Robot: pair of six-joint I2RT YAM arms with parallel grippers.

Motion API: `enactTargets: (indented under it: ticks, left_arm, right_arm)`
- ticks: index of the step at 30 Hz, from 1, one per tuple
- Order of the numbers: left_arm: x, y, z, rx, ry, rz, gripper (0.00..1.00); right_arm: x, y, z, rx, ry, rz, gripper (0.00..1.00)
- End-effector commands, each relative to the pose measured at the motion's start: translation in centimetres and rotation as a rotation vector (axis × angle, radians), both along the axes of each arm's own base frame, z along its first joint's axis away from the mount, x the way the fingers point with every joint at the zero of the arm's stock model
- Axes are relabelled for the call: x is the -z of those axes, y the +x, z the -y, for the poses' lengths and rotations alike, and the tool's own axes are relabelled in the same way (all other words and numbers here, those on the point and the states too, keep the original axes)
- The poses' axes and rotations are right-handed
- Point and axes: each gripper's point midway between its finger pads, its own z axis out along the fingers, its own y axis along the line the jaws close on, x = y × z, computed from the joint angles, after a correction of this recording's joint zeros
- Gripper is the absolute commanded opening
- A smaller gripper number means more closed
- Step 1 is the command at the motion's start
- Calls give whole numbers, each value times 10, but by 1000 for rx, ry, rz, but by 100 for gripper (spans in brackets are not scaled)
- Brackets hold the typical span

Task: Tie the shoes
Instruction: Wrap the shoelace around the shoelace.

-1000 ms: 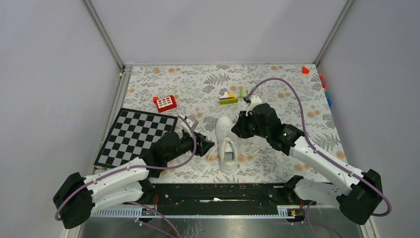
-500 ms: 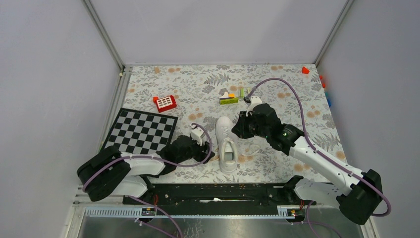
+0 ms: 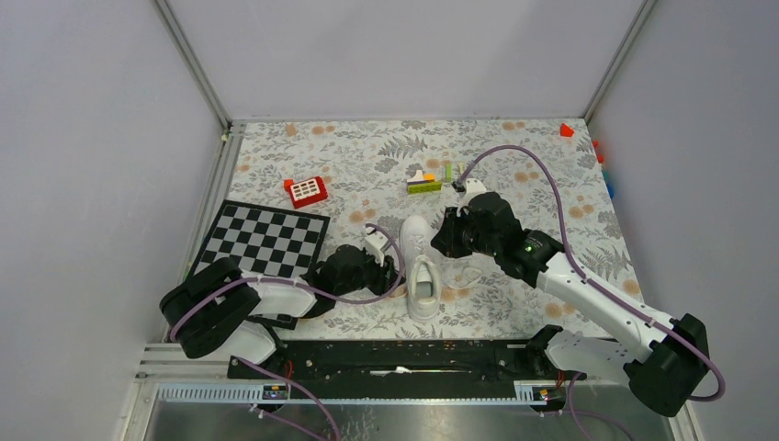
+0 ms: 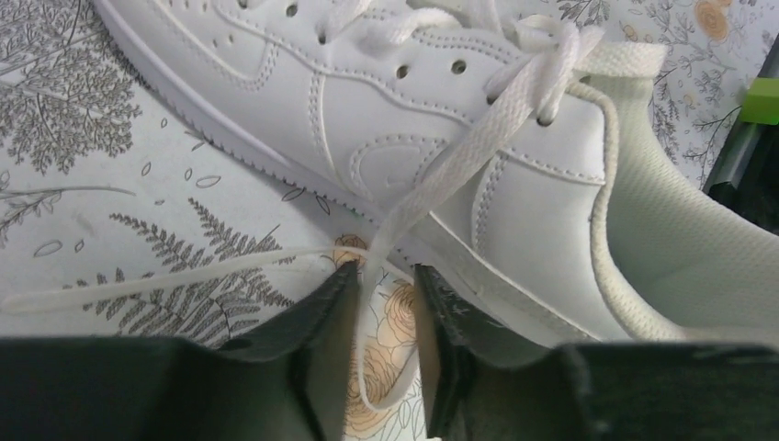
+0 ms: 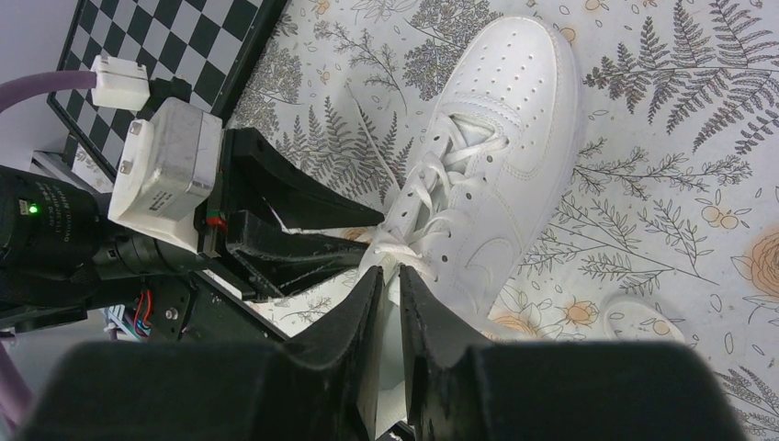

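Note:
The white shoe (image 3: pixel 413 235) lies on the flowered cloth, toe pointing away from me; its side fills the left wrist view (image 4: pixel 386 119). My left gripper (image 3: pixel 393 273) sits low at the shoe's left side. Its jaws stand apart (image 4: pixel 386 276), and a loop of white lace (image 4: pixel 459 152) runs down from the eyelets into the gap, lying against the left finger (image 4: pixel 321 303). My right gripper (image 3: pixel 441 243) hangs over the shoe's right side. Its jaws (image 5: pixel 392 274) are nearly together and empty, well above the shoe (image 5: pixel 510 147).
A checkerboard (image 3: pixel 262 243) lies left of the shoe, close behind my left arm. A red toy (image 3: pixel 306 190) and a small stack of coloured blocks (image 3: pixel 427 182) sit farther back. A loose lace loop (image 3: pixel 468 276) trails on the cloth right of the shoe.
My left arm has folded in and brought its gripper up against the shoe's left side, and its jaws have narrowed around the lace loop. The right arm has held still.

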Motion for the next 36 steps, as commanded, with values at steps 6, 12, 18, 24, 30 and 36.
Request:
enactTargets:
  ticks: [6, 12, 18, 24, 30, 36]
  left_arm:
    - [-24, 4, 24, 70, -73, 36, 6]
    - [-34, 11, 11, -3, -55, 62, 0]
    - [-71, 20, -5, -96, -94, 139, 0]
    - [-103, 25, -7, -123, -141, 201, 0]
    - [-112, 28, -2, -114, -157, 205, 0]
    - [-109, 30, 4, -110, -154, 183, 0]
  right_arm:
    - [-13, 6, 5, 18, 12, 38, 19]
    - [-17, 6, 5, 8, 9, 46, 19]
    - [-25, 5, -5, -96, -8, 77, 31]
    - [-35, 4, -25, -254, -21, 87, 44]
    - [-31, 0, -38, -430, -73, 96, 46]
    - [-10, -9, -40, -553, -115, 69, 50]
